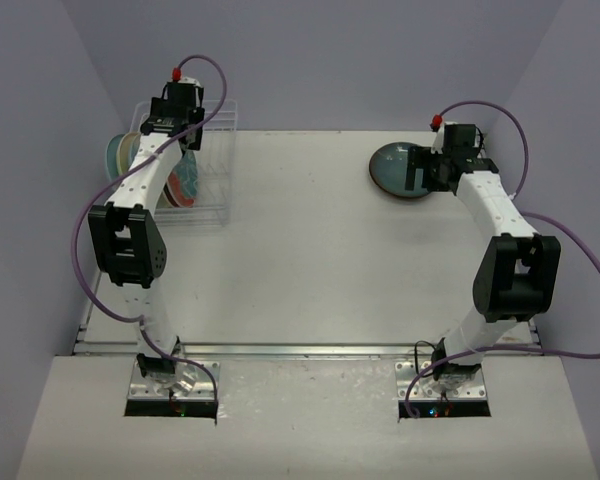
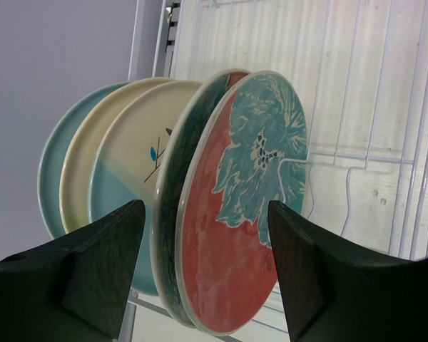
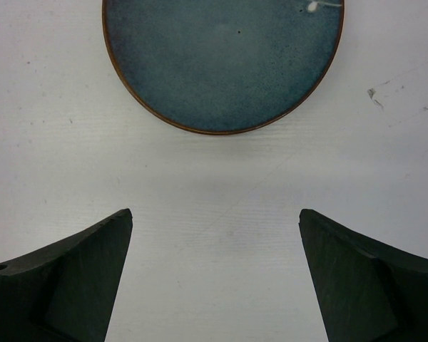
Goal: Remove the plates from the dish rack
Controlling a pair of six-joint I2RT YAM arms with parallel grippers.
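a round dark teal-blue plate (image 3: pixel 221 60) is out, at the desk's (image 3: pixel 214 178) far right corner. left claw (image 2: pixel 205 214) and right claw (image 3: pixel 215 217) are spread, empty. next job, i think: pinch the round red-and-teal plate (image 2: pixel 232 242) from the white wire rack (image 1: pixel 220 165).

Left arm (image 1: pixel 140 190) stretched to far left, left gripper (image 2: pixel 205 228) fingers spread wide. Right arm (image 1: pixel 495 215) stretched to far right, right gripper (image 3: pixel 215 228) facing down, fingers spread wide.
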